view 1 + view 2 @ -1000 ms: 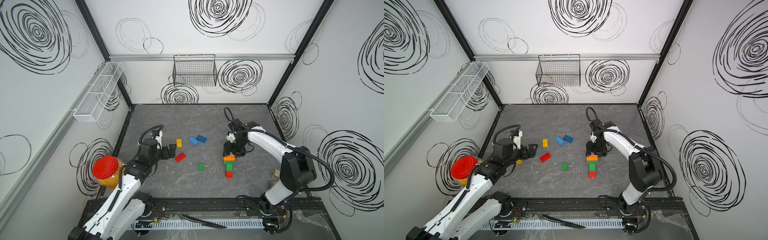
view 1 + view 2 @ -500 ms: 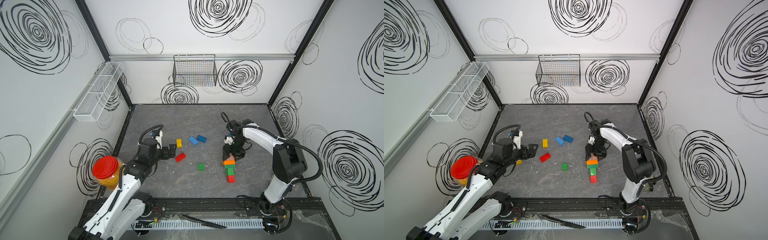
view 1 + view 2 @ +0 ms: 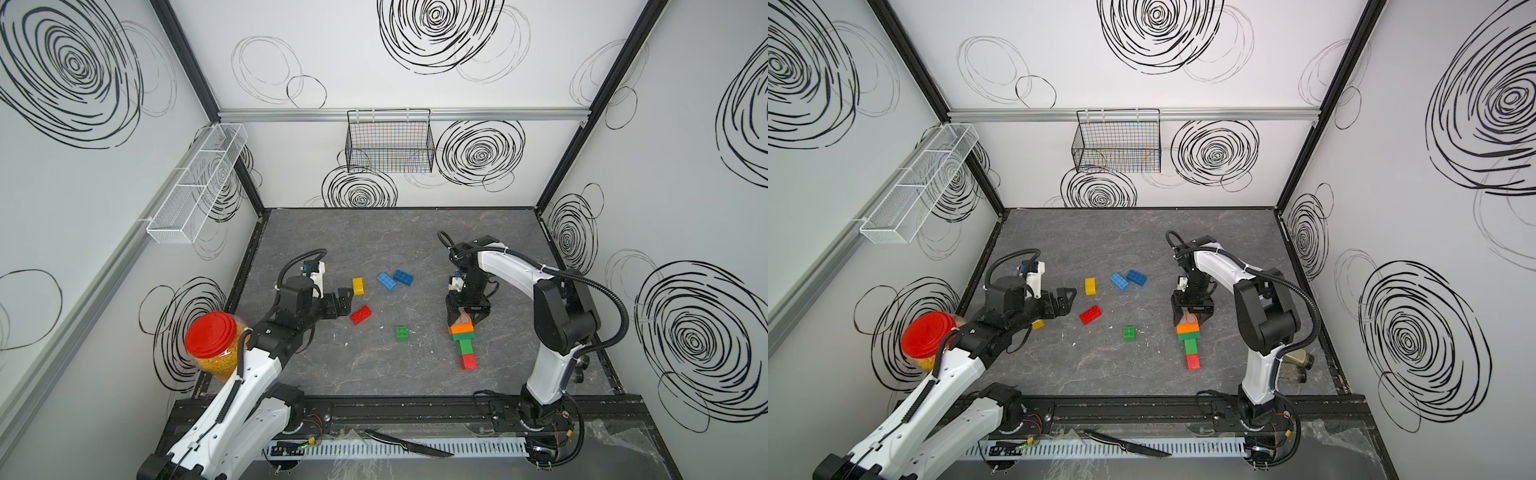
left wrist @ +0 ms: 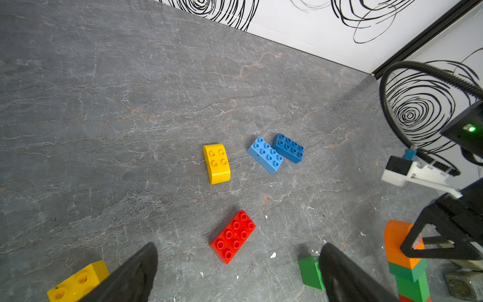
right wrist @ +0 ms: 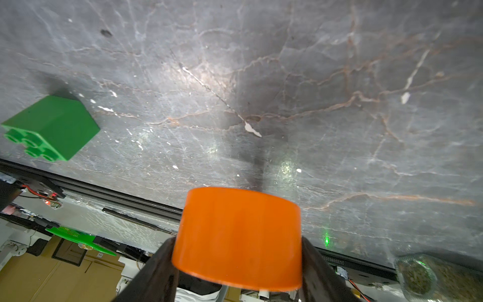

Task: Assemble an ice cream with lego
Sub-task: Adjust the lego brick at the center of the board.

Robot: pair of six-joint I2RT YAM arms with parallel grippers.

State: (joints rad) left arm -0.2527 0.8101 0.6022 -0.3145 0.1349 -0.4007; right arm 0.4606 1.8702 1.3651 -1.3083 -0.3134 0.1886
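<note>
The right gripper (image 3: 462, 322), half closed on the orange cap (image 3: 460, 329) of the brick stack (image 3: 465, 345), has carried it slightly toward the table's (image 3: 374, 374) front edge, right of centre. The left gripper (image 3: 347, 302) stays wide open and empty beside the red brick (image 3: 360, 314). With the blue bricks (image 3: 386, 281) unused, building likely continues.

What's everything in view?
Plastic brick stack: one, orange dome over green, red, right.
Red oblong brick: one, red, centre.
Blue oblong bricks: two, light, dark, behind it.
Yellow rounded brick: one, yellow, beside them.
Small yellow brick: one, yellow, left side.
Green square brick: one, green, centre.
Red-lidded clear jar: one, yellow-filled, left front.
Glass jars: two, clear, right front.
Wire basket: one, black, back wall.
Mesh tray: one, white, left wall.
Knife: one, dark, front rail.
Left gripper: open.
Right gripper: shut on orange dome.
</note>
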